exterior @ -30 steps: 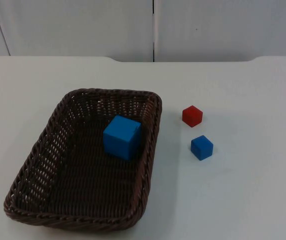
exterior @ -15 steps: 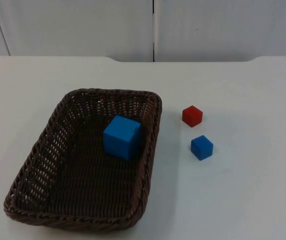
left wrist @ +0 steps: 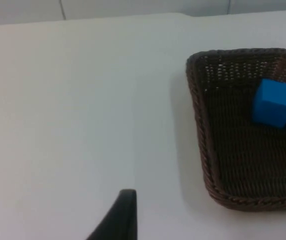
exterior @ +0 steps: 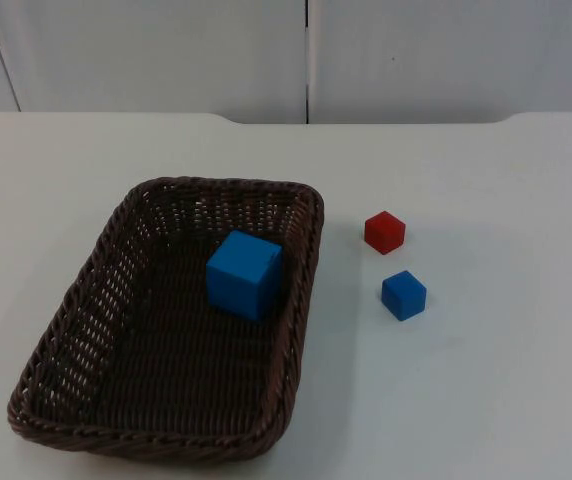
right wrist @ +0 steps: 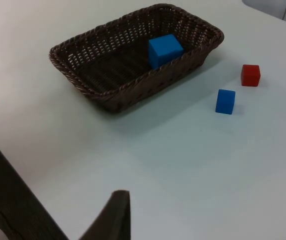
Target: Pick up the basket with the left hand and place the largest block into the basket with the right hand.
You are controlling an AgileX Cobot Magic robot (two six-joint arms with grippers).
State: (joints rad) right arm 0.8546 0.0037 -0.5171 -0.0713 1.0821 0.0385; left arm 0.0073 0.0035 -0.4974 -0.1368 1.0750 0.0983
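Already large blue block inside basket, well apart from jaws

The basket sat on the table with the largest block inside, seemingly against its right wall. Two smaller blocks lay right of it, one behind the other.

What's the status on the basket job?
Both tools withdrawn, waiting. Large blue block inside basket, on table. Small blue block, red block beside it. Nothing obstructing.
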